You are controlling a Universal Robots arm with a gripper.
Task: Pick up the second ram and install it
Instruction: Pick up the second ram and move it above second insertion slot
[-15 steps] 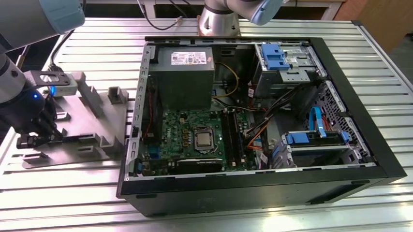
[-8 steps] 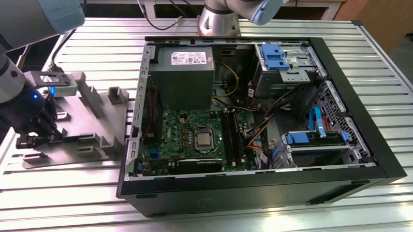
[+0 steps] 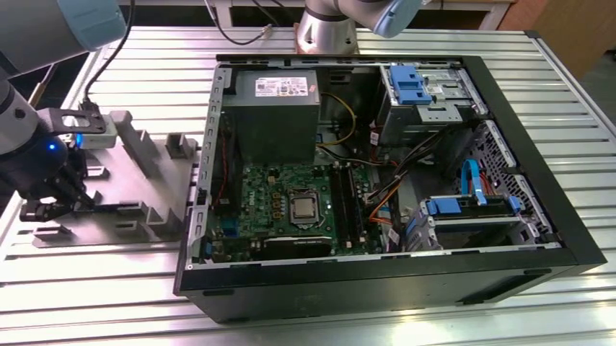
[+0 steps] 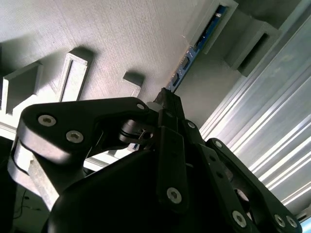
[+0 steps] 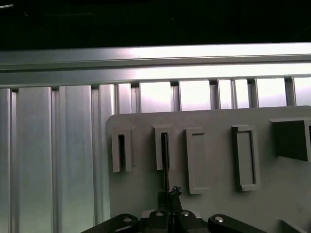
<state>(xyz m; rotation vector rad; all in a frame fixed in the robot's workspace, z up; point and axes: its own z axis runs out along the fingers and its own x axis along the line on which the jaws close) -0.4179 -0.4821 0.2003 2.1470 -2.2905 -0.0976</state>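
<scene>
On the ribbed metal worktop (image 3: pixel 405 43), one open computer case (image 3: pixel 385 288) is lying beside one grey holder plate (image 3: pixel 115 225), where one tool (image 5: pixel 167 194) is pinching the one second ram (image 4: pixel 194 51), sitting edge-up in a slotted block.

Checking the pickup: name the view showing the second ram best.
The second wrist view: the second ram shows its blue face in grey holder blocks. The first wrist view gives its thin dark edge. In the exterior view it cannot be made out.
</scene>
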